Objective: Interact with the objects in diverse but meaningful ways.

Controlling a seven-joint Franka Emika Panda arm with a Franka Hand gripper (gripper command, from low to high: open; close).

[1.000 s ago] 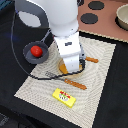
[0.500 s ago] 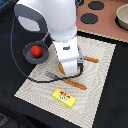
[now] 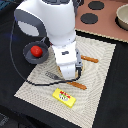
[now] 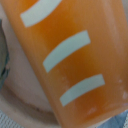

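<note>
The golden bread loaf (image 4: 75, 65), orange with pale slashes, fills the wrist view and lies on a pale rounded surface (image 4: 22, 97). In the exterior view my gripper (image 3: 70, 75) hangs low over the middle of the striped placemat (image 3: 100, 95), with a bit of the loaf (image 3: 73, 76) showing under the hand. One finger shows at the side of the hand, but the fingers do not show in the wrist view. The red tomato (image 3: 36, 50) sits in the grey pan (image 3: 30, 57) at the exterior view's left. The yellow butter block (image 3: 64, 96) lies on the mat's near part.
Two orange-handled utensils lie on the mat, one (image 3: 90, 59) beyond the hand and one (image 3: 77, 85) just in front, a fork with a grey head. A toy stove with black burners (image 3: 90, 19) and a bowl (image 3: 122, 17) stand at the back right.
The hand has sunk slightly toward the mat over the loaf. The tomato, butter and utensils have not moved.
</note>
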